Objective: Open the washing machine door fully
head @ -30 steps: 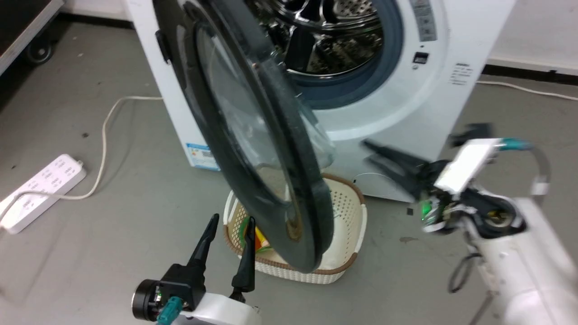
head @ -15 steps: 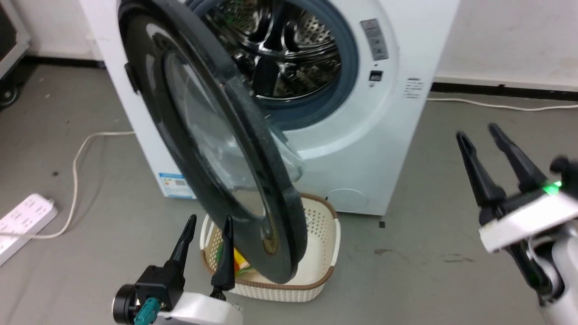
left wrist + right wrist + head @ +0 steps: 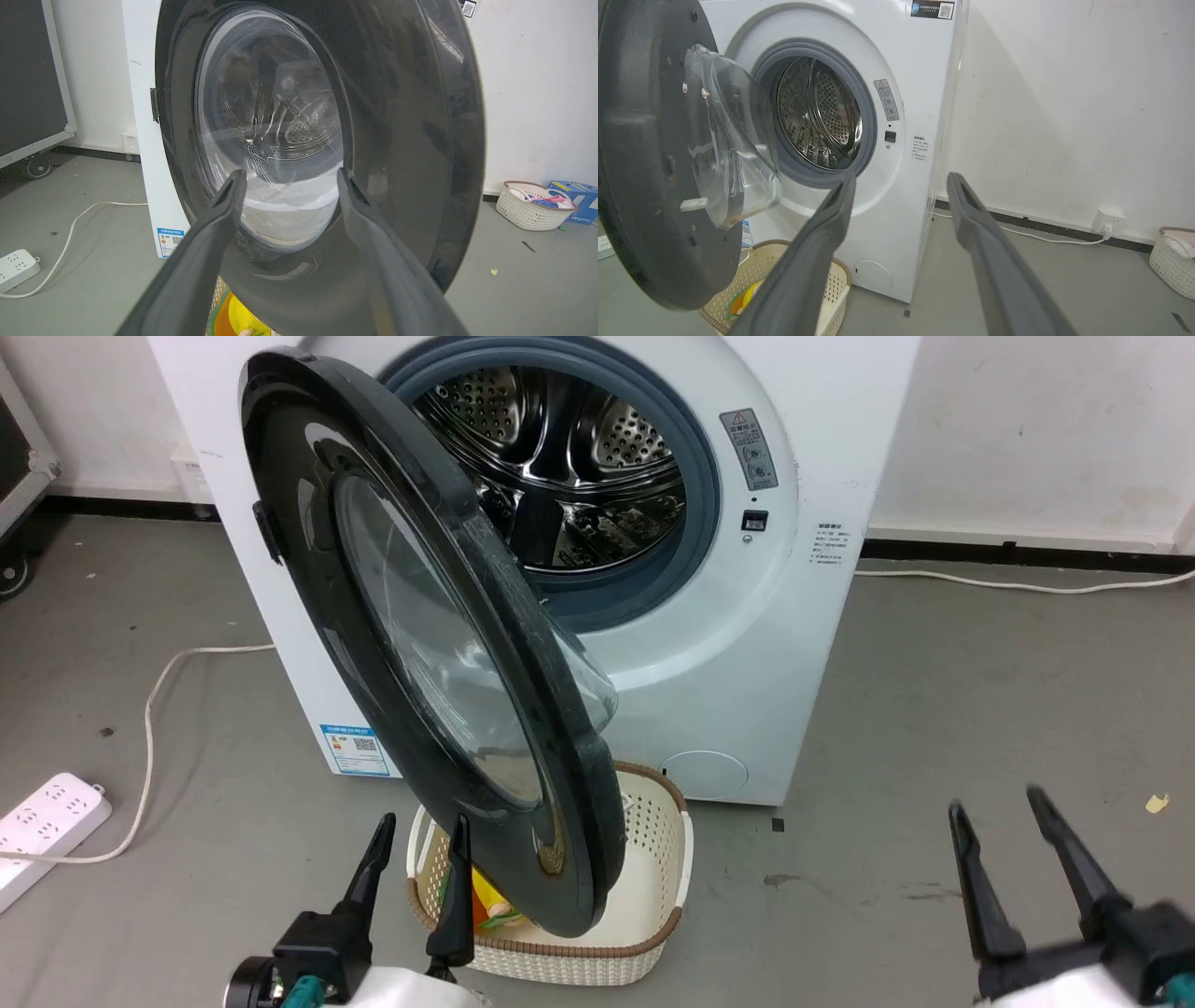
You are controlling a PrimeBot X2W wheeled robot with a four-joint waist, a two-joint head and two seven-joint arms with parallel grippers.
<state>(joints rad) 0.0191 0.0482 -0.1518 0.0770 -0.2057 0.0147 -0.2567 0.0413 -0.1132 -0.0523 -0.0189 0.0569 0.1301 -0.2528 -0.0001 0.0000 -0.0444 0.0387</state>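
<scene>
The washing machine door (image 3: pixel 411 644) is seen swung roughly halfway out, and nothing is gripped by either gripper.

The white washing machine (image 3: pixel 803 644) is set against the wall. Its door is hung from a hinge on the robot's left, so it is carried out over the cream basket (image 3: pixel 667 859), which is judged to be placed below the drum mouth to catch laundry. The left gripper (image 3: pixel 422 823) is held spread and empty just before the door's outer face. The right gripper (image 3: pixel 994 803) is held spread and empty well apart on the inner side, from where an outward push could be given. A grey warning sticker (image 3: pixel 750 450), a blue label (image 3: pixel 355 749) and a QR sticker (image 3: pixel 932 9) are noted, but no writing can be read.
</scene>
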